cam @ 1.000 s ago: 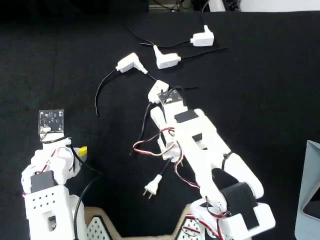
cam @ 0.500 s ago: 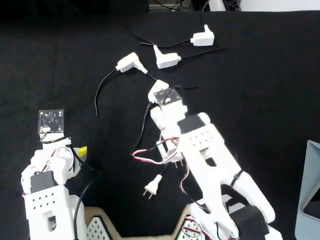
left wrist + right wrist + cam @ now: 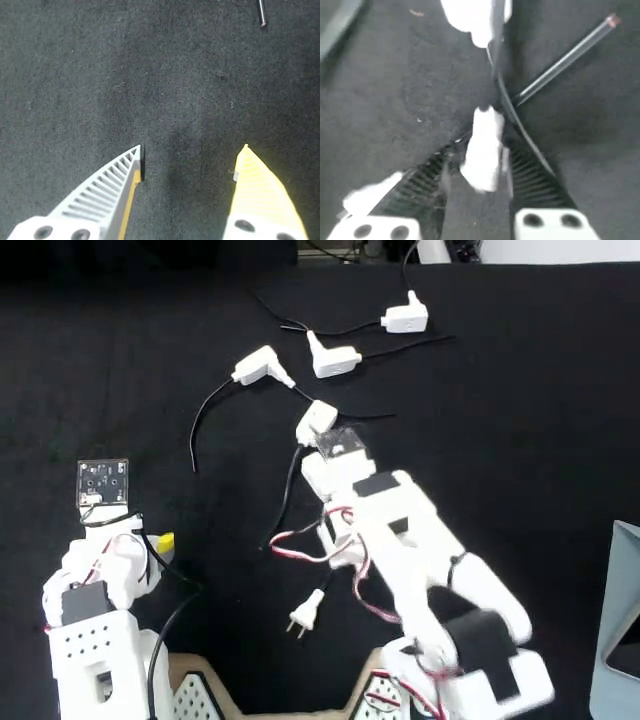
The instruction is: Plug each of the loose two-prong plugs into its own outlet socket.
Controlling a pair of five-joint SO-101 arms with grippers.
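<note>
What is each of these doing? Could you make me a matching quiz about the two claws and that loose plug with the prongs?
Things:
1. left gripper
2. right gripper
3. two-prong plug

States:
A. lies loose on the black cloth between the two arm bases
B. closed on a white connector
C. open over a bare patch of that cloth

Pairs: 1-C, 2-B, 3-A.

4 outlet sockets (image 3: pixel 337 361) are spread across the table's (image 3: pixel 540 440) far half. 1 two-prong plug (image 3: pixel 305 615) is laid nearer, between the left arm (image 3: pixel 95 610) and the right arm (image 3: pixel 420 550).
</note>
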